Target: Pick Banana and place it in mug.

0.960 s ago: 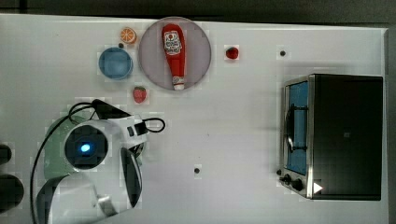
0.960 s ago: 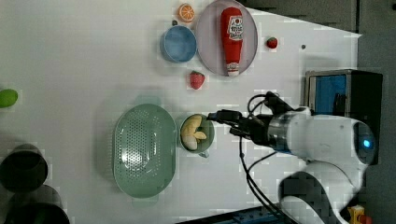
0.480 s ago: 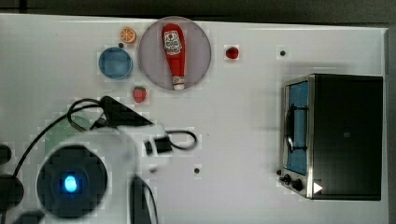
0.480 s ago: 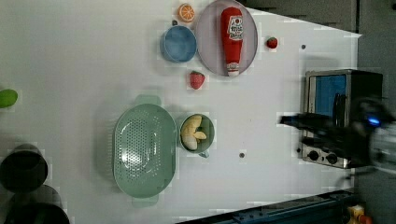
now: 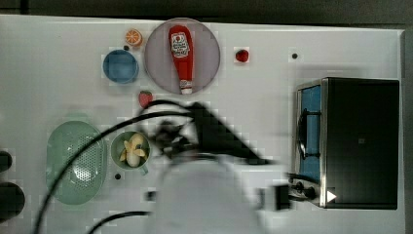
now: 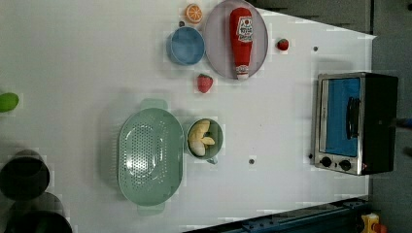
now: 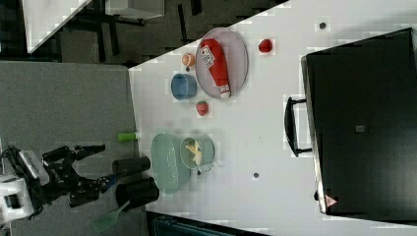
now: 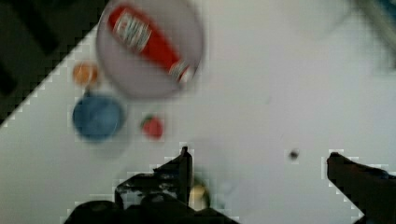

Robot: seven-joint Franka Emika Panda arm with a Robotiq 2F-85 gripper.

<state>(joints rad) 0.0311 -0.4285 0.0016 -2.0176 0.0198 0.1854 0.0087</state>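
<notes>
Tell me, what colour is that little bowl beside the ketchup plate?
Blue: the bowl shows best in the left view.

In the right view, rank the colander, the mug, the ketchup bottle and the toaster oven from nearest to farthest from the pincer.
1. colander, just right of the pincer in the right view.
2. mug, past the colander, Banana inside.
3. ketchup bottle, higher up, on the plate.
4. toaster oven, far right.
</notes>
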